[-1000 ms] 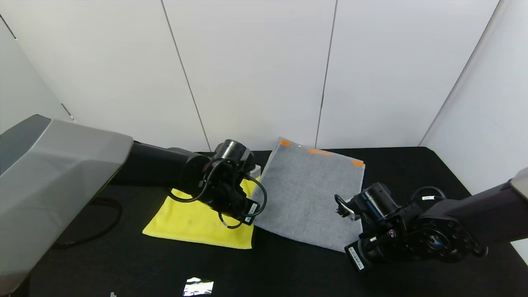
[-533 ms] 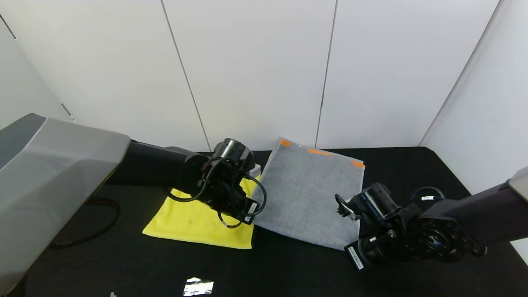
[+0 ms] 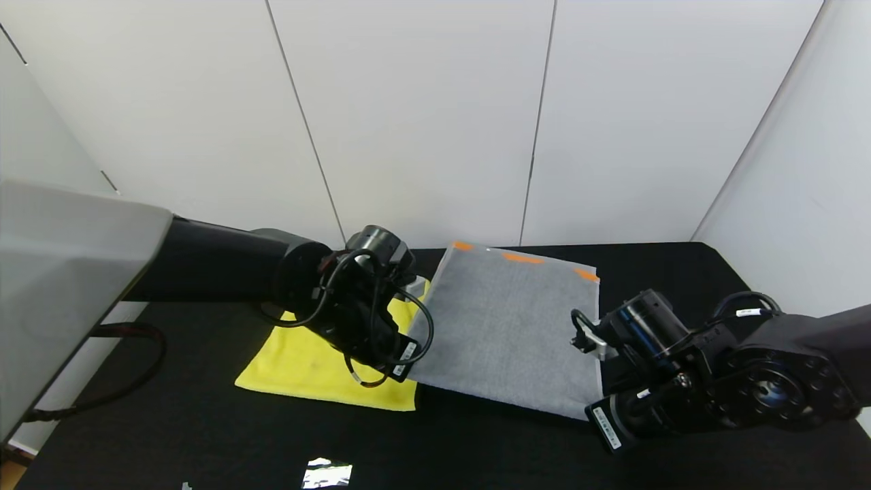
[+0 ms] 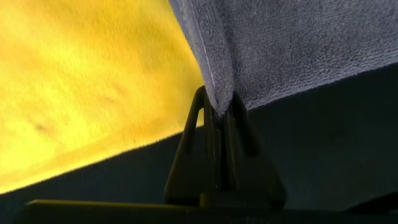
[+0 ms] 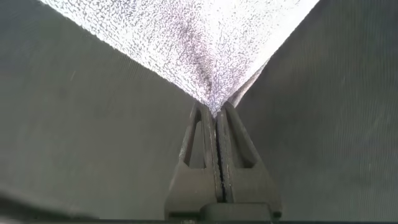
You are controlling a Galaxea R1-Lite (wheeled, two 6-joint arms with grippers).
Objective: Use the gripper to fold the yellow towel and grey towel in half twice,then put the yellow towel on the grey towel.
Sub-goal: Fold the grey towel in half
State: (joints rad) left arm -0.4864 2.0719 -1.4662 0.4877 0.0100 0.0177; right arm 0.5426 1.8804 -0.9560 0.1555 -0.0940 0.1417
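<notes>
The grey towel (image 3: 507,327) lies spread on the black table, with orange marks along its far edge. My left gripper (image 3: 410,367) is shut on its near left corner, seen in the left wrist view (image 4: 219,109). My right gripper (image 3: 593,408) is shut on its near right corner, seen in the right wrist view (image 5: 216,112). Both corners are held a little above the table. The yellow towel (image 3: 306,361) lies flat left of the grey towel, partly under my left arm, and shows in the left wrist view (image 4: 87,81).
The black table (image 3: 476,449) is bounded by white walls behind and to the right. A silver foil scrap (image 3: 327,472) lies near the front edge. A black cable (image 3: 139,340) loops at the far left.
Both grippers have risen a little with the grey towel's near corners; the right one has also shut on its corner. The towel's far edge slid toward me and the cloth lies flatter.
</notes>
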